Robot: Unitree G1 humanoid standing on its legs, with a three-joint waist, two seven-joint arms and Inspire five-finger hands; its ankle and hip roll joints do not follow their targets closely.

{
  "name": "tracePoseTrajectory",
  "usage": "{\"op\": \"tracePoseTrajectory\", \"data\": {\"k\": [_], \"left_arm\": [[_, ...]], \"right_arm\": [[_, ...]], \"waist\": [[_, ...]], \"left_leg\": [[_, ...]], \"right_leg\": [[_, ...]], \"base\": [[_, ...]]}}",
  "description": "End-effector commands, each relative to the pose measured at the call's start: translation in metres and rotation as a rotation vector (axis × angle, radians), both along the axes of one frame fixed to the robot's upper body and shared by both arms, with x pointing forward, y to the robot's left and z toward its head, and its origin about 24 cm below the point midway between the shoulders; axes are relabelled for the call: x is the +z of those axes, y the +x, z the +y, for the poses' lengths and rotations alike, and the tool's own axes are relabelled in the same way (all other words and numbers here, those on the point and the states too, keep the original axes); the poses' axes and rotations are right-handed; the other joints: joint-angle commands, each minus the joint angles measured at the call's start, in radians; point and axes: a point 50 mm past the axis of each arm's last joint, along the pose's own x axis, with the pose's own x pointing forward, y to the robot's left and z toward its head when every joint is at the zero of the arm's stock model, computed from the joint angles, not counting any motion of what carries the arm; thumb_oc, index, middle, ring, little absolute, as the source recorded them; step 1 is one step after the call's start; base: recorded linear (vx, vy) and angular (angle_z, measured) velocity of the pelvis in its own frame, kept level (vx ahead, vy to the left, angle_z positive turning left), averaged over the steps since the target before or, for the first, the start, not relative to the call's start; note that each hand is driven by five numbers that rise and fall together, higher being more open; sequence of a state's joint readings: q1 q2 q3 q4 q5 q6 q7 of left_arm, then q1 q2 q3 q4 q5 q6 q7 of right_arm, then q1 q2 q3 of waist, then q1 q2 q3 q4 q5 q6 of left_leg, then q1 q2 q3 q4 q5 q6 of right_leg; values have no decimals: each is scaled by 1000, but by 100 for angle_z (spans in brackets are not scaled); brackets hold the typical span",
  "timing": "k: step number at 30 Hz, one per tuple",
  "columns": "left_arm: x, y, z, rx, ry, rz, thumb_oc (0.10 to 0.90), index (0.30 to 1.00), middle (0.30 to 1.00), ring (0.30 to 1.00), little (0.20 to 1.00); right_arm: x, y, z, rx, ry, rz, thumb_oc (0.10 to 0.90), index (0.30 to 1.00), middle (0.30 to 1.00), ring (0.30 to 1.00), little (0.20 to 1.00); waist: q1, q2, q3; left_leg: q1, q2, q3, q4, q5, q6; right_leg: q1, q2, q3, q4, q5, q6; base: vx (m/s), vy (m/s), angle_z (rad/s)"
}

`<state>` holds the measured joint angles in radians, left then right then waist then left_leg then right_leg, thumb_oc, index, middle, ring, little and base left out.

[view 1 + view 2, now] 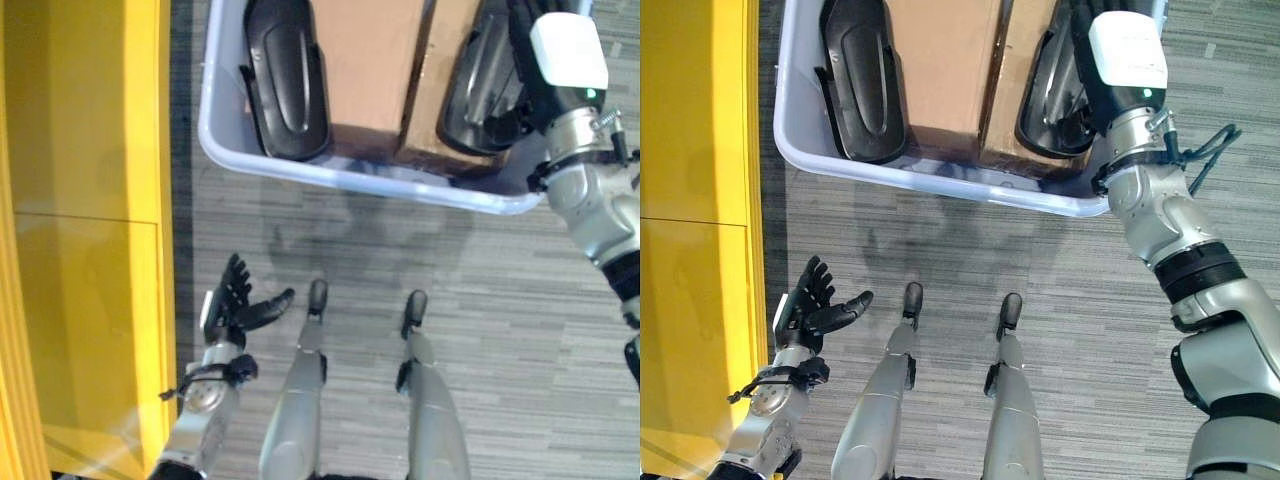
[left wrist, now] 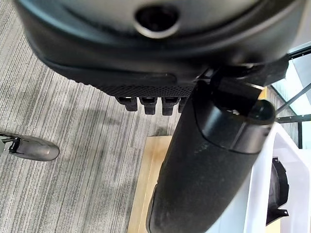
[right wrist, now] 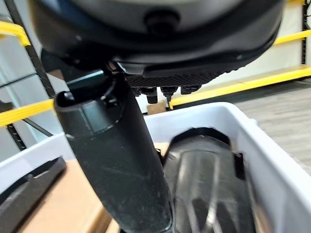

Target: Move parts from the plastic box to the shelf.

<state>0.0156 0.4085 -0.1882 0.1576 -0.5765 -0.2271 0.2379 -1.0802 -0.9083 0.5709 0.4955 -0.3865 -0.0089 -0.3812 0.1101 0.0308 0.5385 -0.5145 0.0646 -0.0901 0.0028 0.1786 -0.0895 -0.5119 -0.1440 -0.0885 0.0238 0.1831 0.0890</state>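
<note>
Currently on my list: one plastic box (image 1: 300,165), pale grey, on the carpeted floor (image 1: 1060,290), holding two black moulded parts and a cardboard divider (image 1: 950,70) between them.

Left part (image 1: 288,75): long, glossy shell with a raised centre rib, lying broad face up along the box's left wall. Untouched.

Right part (image 1: 1055,95): same pattern, leaning against the box's right wall beside the cardboard. My right hand (image 1: 1095,85) is still above the box, over this part. In the right wrist view the thumb points into the box above the part and the fingers (image 3: 167,90) show only as short tips, so I cannot tell whether they have closed on anything.

Left hand (image 1: 235,305): hanging low by the yellow shelf (image 1: 80,200), fingers spread and relaxed, holding nothing.

Handling, as I judge it: rigid hollow plastic, probably light for its bulk, smooth and likely slippery on the curved face. I would take hold across a narrow edge or at the rib, not on the broad face.
</note>
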Motion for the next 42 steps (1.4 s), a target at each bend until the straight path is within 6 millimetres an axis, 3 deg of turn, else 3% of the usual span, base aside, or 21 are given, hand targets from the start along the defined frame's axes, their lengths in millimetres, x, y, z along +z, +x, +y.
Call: {"op": "tracePoseTrajectory", "data": {"k": [1,11,19,30,36,42], "left_arm": [[17,-5,7,40,30,-107,900,1000,1000,1000,1000],[16,-7,7,55,22,-101,900,1000,1000,1000,1000],[13,-7,3,55,3,-91,900,1000,1000,1000,1000],[12,-7,1,46,1,-87,900,1000,1000,1000,1000],[12,-7,0,39,3,-90,900,1000,1000,1000,1000],[12,-5,-3,32,4,-89,900,1000,1000,1000,1000]], "right_arm": [[56,-28,1,37,-27,-280,900,1000,1000,1000,1000],[26,-31,12,143,97,-247,900,1000,1000,1000,1000],[0,-21,14,196,323,-195,900,1000,1000,1000,1000],[-3,-8,14,181,413,-167,900,1000,1000,1000,1000],[4,1,1,100,448,-177,900,1000,1000,1000,1000],[-10,14,-7,20,432,-84,900,1000,1000,1000,1000]], "waist": [[-21,2,-19],[-26,0,-19],[-25,4,-19],[-17,12,-19],[-8,24,-18],[0,34,-18]], "left_leg": [[74,-10,-37,34,-103,19],[73,-11,-32,34,-103,21],[72,-10,-31,33,-102,22],[66,-12,-32,35,-103,24],[41,-17,-33,44,-103,24],[13,-19,-38,54,-102,25]], "right_leg": [[-43,-35,-11,190,-152,28],[-40,-35,-12,187,-150,28],[-43,-34,-10,188,-151,26],[-49,-34,-8,190,-152,24],[-71,-36,-8,196,-153,24],[-97,-39,-11,204,-154,23]], "base": [[0,0,0],[0,0,0],[0,0,0],[0,0,0],[0,0,0],[7,-3,1]]}}
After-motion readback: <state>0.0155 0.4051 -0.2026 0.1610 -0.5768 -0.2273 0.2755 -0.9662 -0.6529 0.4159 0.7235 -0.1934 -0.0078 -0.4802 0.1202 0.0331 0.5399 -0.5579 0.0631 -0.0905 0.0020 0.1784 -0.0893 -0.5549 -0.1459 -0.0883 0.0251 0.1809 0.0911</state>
